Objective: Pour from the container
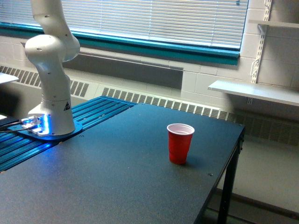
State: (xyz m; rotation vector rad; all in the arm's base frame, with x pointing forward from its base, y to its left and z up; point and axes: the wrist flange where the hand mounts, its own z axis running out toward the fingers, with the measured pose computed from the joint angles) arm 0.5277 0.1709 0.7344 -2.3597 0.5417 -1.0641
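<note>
Dark table (117,177) fills the near ground, bare matte top across the near and left part. Red cup (180,143) stands upright toward the exterior view's right, white inside showing, set back from the table's right edge and apart from everything else. Table's right edge drops to a dark leg (228,186), floor beyond. Farther left, white arm base (52,105) sits on a blue-lit mount beside a blue slatted surface (88,114); arm rises out of the top edge. Gripper out of frame, jaws cannot be judged. Container not visible anywhere. Far: radiator grille (154,100), window blinds (154,18), white wall shelf (254,91) at right.
</note>
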